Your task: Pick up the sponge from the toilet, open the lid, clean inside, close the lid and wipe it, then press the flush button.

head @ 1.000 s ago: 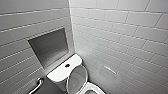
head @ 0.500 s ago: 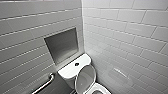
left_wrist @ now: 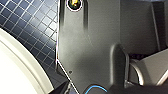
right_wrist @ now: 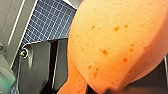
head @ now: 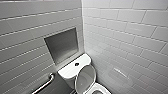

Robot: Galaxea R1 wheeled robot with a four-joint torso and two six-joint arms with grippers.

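Okay, my right gripper [right_wrist: 96,89] is clamped on the porous orange-red sponge [right_wrist: 117,42]; glossy white oval lid [head: 85,78] stands raised; left gripper [left_wrist: 119,72], open.

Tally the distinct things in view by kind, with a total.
toilet: 1, with its lid raised
sponge: 1, orange
grab bar: 1, metal
wall niche: 1
Total: 4
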